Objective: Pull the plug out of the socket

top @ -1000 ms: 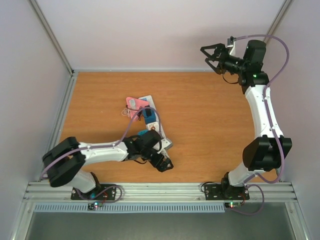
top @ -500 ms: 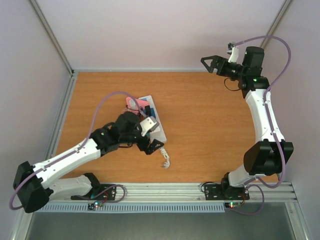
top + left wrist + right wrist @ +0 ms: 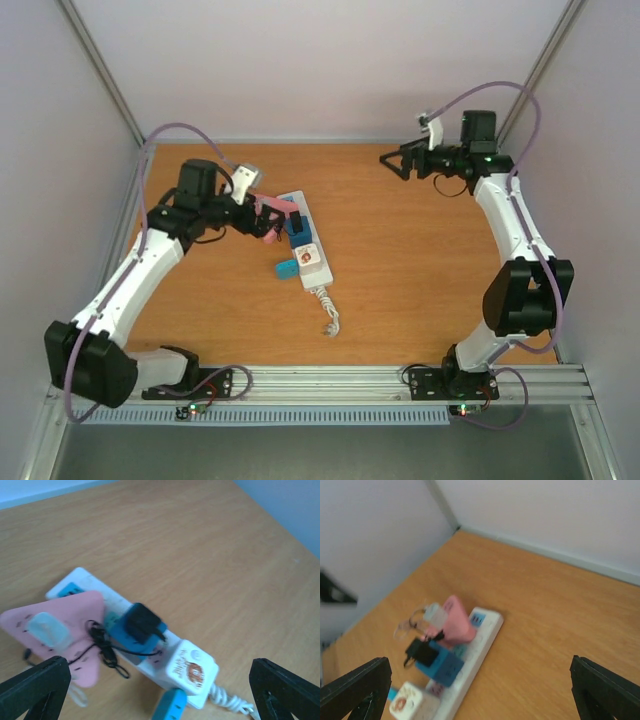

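my left gripper point(image 3: 159, 665) gapes empty just at 10 o'clock of the socket point(image 3: 305, 240) (black plug point(image 3: 143, 622) seated in it); my right gripper point(image 3: 392, 165) gapes too, well off at 2 o'clock.

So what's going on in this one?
A power strip lies with several things plugged into it. The left hand is open and gripping nothing, poised by the pink piece at the strip's far end. A black plug sits in a blue adapter mid-strip, not yet pulled. The right hand is open too, held up at the far right, away from everything.
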`<state>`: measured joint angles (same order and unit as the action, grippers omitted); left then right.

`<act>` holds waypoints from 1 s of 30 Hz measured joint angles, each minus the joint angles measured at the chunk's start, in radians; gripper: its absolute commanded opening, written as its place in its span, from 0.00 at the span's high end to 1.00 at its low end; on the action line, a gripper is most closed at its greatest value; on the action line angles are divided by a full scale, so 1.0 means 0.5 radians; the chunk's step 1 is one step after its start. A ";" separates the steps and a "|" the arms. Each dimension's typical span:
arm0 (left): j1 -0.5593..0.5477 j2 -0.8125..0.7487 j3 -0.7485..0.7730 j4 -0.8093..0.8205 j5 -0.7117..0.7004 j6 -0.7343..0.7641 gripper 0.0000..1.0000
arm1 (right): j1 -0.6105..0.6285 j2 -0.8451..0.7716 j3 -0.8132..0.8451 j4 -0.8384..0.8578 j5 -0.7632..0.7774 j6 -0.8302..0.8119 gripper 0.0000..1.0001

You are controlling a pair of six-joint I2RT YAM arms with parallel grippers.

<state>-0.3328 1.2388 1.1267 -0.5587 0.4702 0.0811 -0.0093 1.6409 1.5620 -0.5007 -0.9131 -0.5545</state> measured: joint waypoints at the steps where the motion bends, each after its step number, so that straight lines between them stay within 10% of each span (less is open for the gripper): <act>1: 0.079 0.039 0.025 -0.004 0.049 -0.007 0.00 | 0.025 0.008 -0.031 -0.022 -0.018 -0.085 0.01; 17: 0.733 0.467 0.204 0.043 0.436 -0.221 0.00 | 0.475 0.406 -0.301 -0.610 -0.255 -1.685 0.07; 30: 0.742 0.472 0.214 0.018 0.459 -0.192 0.00 | 0.788 0.487 -0.423 -0.460 -0.138 -2.067 0.08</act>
<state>0.0380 1.4746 1.2335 -0.5499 0.6998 -0.0147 0.3847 1.8843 1.3502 -0.7307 -0.9821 -1.5879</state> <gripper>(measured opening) 0.996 0.921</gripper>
